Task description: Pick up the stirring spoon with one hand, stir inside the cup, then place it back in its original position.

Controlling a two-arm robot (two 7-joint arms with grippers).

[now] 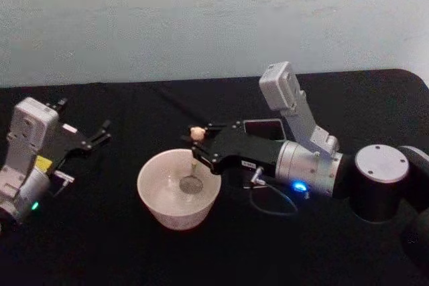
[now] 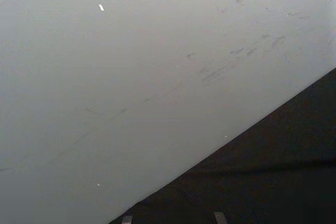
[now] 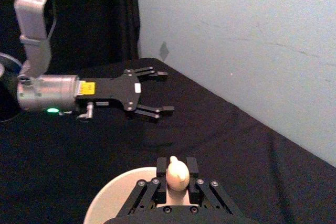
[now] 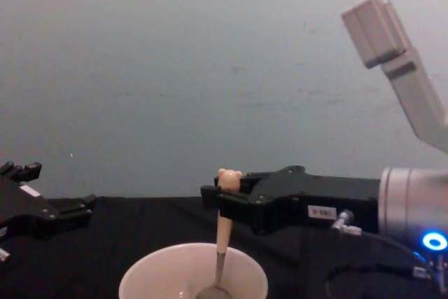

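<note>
The stirring spoon [image 1: 193, 165] stands nearly upright in the cup [image 1: 171, 213], its metal bowl low inside near the bottom. My right gripper [image 1: 199, 147] is shut on the cream handle just under the bear head [image 3: 177, 174], reaching in from the right over the cup's far rim. From the chest, the spoon's handle [image 4: 223, 232] drops from the right gripper [image 4: 222, 199] into the cream-white cup [image 4: 161, 278]. The dark grey holder [image 1: 263, 127] stands behind the right arm, partly hidden by it. My left gripper [image 1: 104, 133] rests open at the far left, away from the cup.
The table [image 1: 87, 246] is covered in black cloth and ends at a pale wall [image 1: 201, 18] behind. A cable [image 1: 271, 207] loops beside the right wrist. The left gripper [image 3: 164, 93] hovers over the cloth beyond the cup's rim [image 3: 113, 192].
</note>
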